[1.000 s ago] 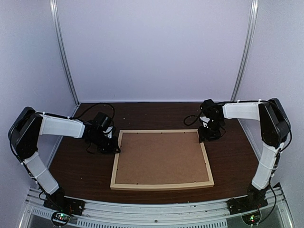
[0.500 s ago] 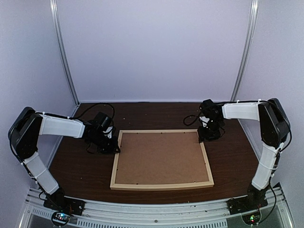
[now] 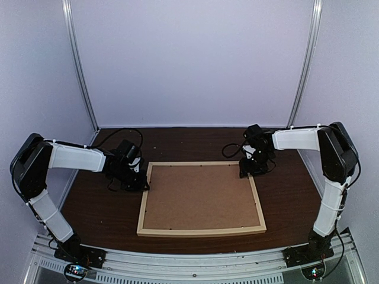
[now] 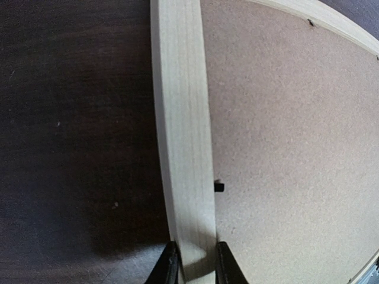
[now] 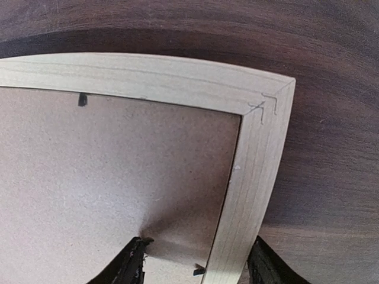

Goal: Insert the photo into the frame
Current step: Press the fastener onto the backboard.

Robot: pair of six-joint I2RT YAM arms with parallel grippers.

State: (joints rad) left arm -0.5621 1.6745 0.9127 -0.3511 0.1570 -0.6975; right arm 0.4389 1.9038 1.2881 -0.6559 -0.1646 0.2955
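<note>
Pale natural-wood rectangular picture frame (image 3: 201, 231) lies flat, back side up, mid-table on the dark brown wood-grain table (image 3: 296, 201). A plain brown fibreboard backing board (image 3: 201, 195) fills its opening.

We note the left gripper (image 4: 195, 267) at the frame's left rail, near the far left corner. Its black fingers (image 4: 169, 266) are clenched on the rail from both sides.

The right gripper (image 5: 198, 263) sits at the far right corner, straddling the right rail. Its fingers are spread and not pinching: one over the backing board, the other outside the rail over the table. We see a clear gap between the inner finger and the wood.

Small black tabs (image 5: 82, 99) show along the rails' inner edge, against the board.
</note>
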